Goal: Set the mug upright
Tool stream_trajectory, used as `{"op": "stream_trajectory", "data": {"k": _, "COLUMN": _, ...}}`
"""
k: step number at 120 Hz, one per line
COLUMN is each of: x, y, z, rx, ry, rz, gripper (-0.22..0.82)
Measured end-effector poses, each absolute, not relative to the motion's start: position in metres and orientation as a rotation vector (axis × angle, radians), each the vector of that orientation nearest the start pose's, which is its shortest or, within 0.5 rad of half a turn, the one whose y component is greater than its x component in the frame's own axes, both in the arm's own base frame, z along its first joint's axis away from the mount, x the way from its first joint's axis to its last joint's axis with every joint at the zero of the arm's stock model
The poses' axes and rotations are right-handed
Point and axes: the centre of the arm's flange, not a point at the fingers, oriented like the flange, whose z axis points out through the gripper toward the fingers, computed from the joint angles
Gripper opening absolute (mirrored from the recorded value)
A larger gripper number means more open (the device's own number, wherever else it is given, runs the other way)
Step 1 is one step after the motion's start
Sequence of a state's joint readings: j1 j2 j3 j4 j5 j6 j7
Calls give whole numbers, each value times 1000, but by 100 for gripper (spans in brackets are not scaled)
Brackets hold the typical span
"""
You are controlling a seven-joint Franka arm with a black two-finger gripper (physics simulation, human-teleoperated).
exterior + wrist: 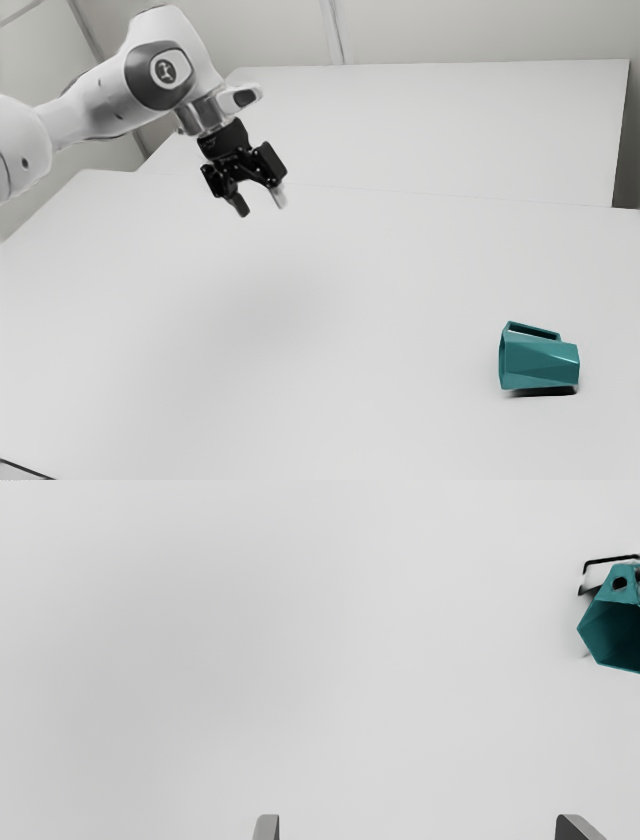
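My gripper (262,205) is high over the table in the exterior view, toward that view's upper left, well apart from the mug. The teal, faceted mug (540,362) lies on its side at the exterior view's lower right, its handle on the upper side and its wider end toward the exterior view's left. In the wrist view the gripper (417,827) stands open, fingers wide apart with nothing between them. The mug (625,585) is cut off by that view's edge, its dark hollow mouth showing.
A large white table (330,400) spreads beneath the arm and the mug. Behind it stands a pale raised panel or surface (430,130). A thin dark line crosses the exterior view's lower left corner.
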State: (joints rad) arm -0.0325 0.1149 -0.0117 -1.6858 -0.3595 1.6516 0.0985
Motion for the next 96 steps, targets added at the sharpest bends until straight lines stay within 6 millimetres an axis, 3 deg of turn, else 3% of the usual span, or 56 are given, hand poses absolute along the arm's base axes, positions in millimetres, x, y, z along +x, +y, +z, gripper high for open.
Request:
{"op": "stream_trajectory", "data": {"k": 19, "x": 567, "y": -133, "z": 483, "rx": -3605, "ry": 230, "rz": 168, "gripper": 60}}
{"op": "stream_trajectory", "data": {"k": 30, "x": 560, "y": -163, "z": 454, "rx": -3667, "ry": 193, "rz": 102, "gripper": 60}}
{"op": "stream_trajectory", "data": {"k": 47, "x": 555, "y": -202, "z": 432, "rx": -3747, "ry": 128, "rz": -32, "gripper": 60}}
{"op": "stream_trajectory", "data": {"k": 58, "x": 554, "y": -235, "z": 401, "rx": -3803, "ry": 86, "rz": -39, "gripper": 60}}
{"op": "stream_trajectory", "data": {"k": 74, "x": 555, "y": -256, "z": 370, "rx": -3868, "ry": -9, "rz": -63, "gripper": 60}}
{"op": "stream_trajectory", "data": {"k": 96, "x": 534, "y": -292, "z": 346, "rx": -3882, "ry": 52, "rz": -43, "gripper": 60}}
